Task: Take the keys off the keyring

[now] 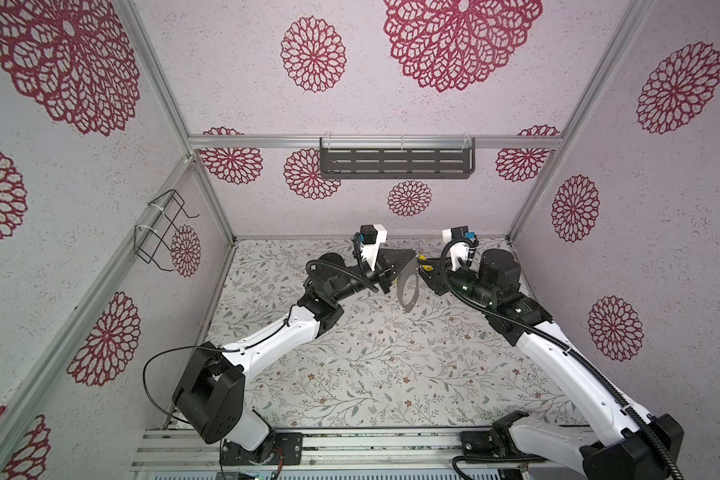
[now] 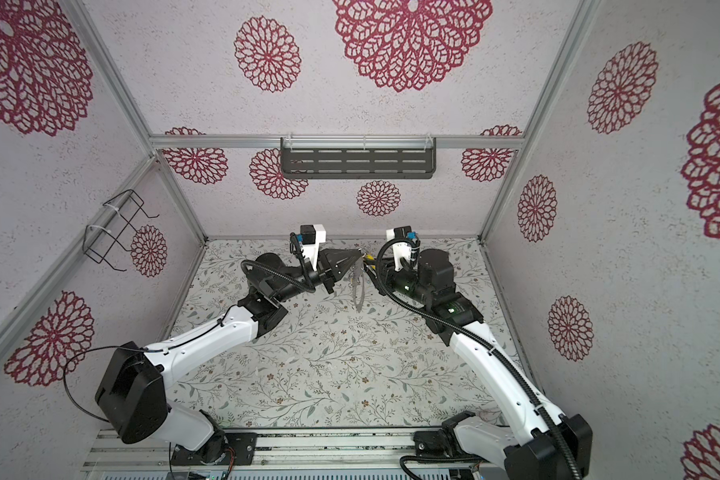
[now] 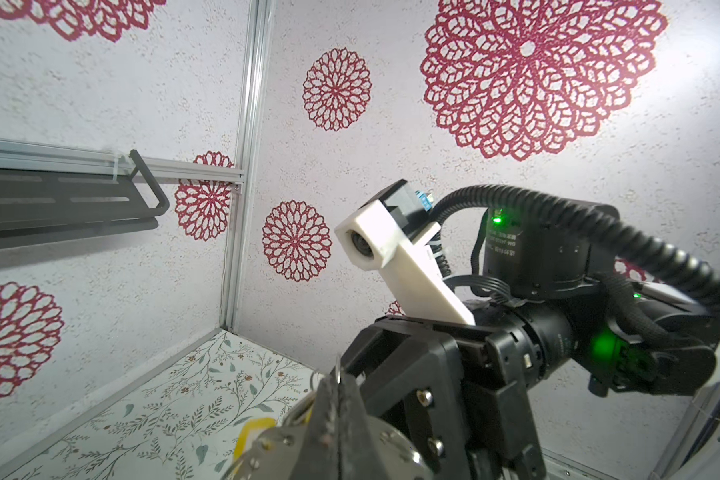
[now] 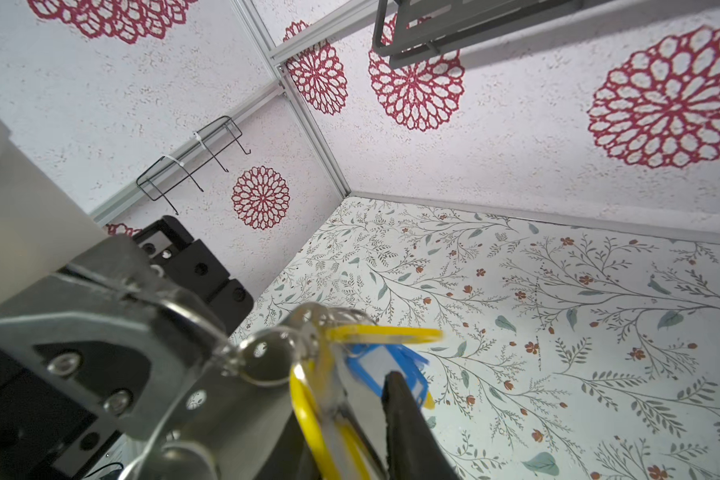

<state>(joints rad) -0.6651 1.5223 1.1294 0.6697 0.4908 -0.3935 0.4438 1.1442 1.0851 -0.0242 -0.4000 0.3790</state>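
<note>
Two grippers meet almost tip to tip high over the middle of the mat (image 1: 371, 365), well clear of the back wall (image 1: 350, 212). My left gripper (image 1: 412, 254) is clenched on the upper rim of the one keyring (image 4: 242, 415), a flat grey plate that hangs down from my fingertips with its lower edge free. In a top view the keyring (image 2: 358, 293) shows nearly edge-on. My right gripper (image 4: 364, 376) sits just beside that rim, in among the keys (image 4: 385, 360). Its fingers stand a little apart around the bunch, but blur smears them and I cannot tell whether they pinch a key. The keys hang at the plate's top edge on small steel rings (image 4: 262, 353), between my two grippers; at least two such rings show. I count one blue key with a white window and at least two yellow ones, and the blur hides a surer count. For room, a wide stretch of mat lies toward the front and to the left of my left wrist, while my right wrist works well clear of the right wall. One shelf (image 1: 395, 164) hangs on the back wall well above us. One rack (image 1: 163, 228) of wire hangs on the left wall, well apart from both arms.
</note>
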